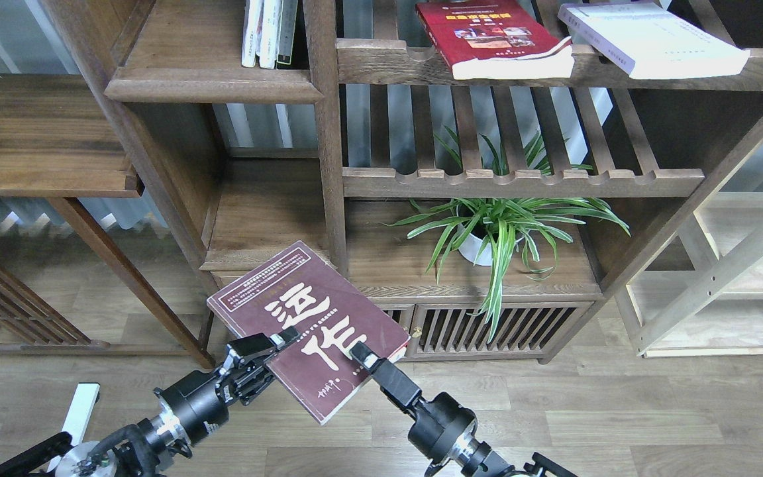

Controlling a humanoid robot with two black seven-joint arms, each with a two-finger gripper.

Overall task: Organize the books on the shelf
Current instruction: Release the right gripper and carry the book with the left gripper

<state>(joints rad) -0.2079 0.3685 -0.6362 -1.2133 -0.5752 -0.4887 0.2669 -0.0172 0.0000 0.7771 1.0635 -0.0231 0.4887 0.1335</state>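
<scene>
The dark maroon book (308, 318) with big white Chinese characters is held flat in the air in front of the lower shelving. My left gripper (274, 346) is shut on its left edge. My right gripper (363, 356) grips its near edge, with one finger on the cover and the other hidden beneath. The bright red book (487, 36) and the thick white book (653, 40) lie flat on the upper slatted rack, overhanging its front rail. The dark-brown shelf (212, 85) with the rounded moulded edge is at the upper left.
Three thin books (269, 33) stand upright at the right end of that shelf, against a vertical post (325, 132). A potted spider plant (494, 228) stands on the low cabinet. A second slatted rack (520, 179) is above it. Pale light-wood shelving (732, 265) is at the right.
</scene>
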